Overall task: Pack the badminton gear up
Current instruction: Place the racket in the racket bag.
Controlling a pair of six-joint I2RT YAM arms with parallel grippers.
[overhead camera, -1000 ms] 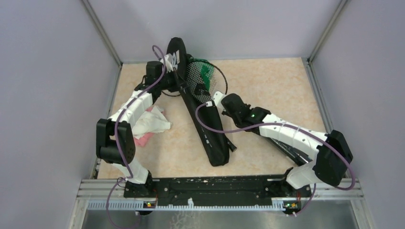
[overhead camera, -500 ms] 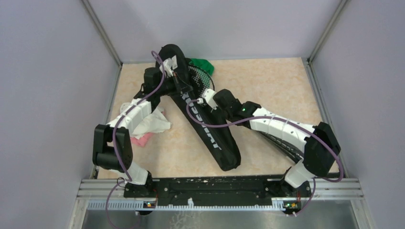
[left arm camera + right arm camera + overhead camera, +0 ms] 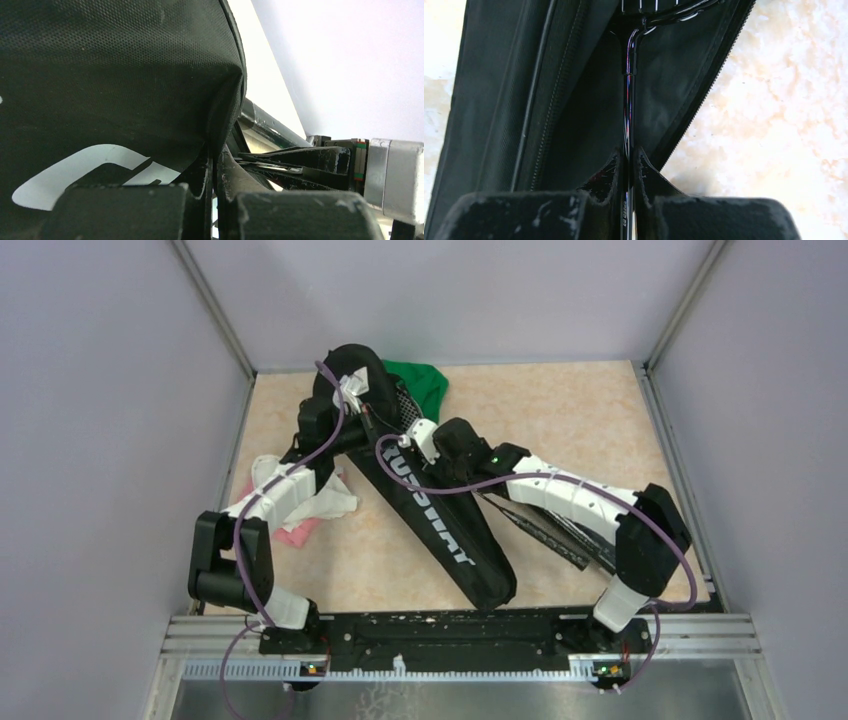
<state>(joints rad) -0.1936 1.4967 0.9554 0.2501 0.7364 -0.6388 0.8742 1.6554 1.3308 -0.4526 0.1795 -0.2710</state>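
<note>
**Top view.** Change noted: racket bag (image 3: 440,530) now lies flatter on the table (image 3: 600,430) with its white lettering face-up. A sec ago it stood on edge.
- Racket (image 3: 403,406): head was well exposed then. It now sits mostly inside the bag mouth, with only a strip of strings showing.
- Right arm has pushed fwd & left.
- Green cloth (image 3: 425,383) is now uncovered at the far edge, touching the bag mouth.
- Judgement: 1st racket approx. seated. Zip and remaining gear are still outstanding.
- Left fingers (image 3: 365,405) are at the mouth rim. Right fingers (image 3: 405,443) are just beside them, over the bag's upper part.
- Long dark gear (image 3: 545,530) lies under the right forearm. Tube or 2nd racket, cannot tell.
- White cloth (image 3: 320,498) & pink cloth (image 3: 295,533) lie left of the bag, beside the left arm and clear of the work.
- No shuttlecocks seen.

**Left wrist view.** Fingers are narrow, pinching the bag's fabric edge and holding the mouth up. Bag fabric fills most of the frame, so the contents cannot be checked from here.

**Right wrist view.** Fingers are narrow, clamped on the racket shaft. The shaft runs up between the open zip edges, and the throat is already inside the bag. Bare table shows to the right.

**Obstructions (judgement).**
- Green cloth at the mouth could snag the zip.
- Right forearm covers the long dark gear, so the racket needs releasing before any pick there.
</note>
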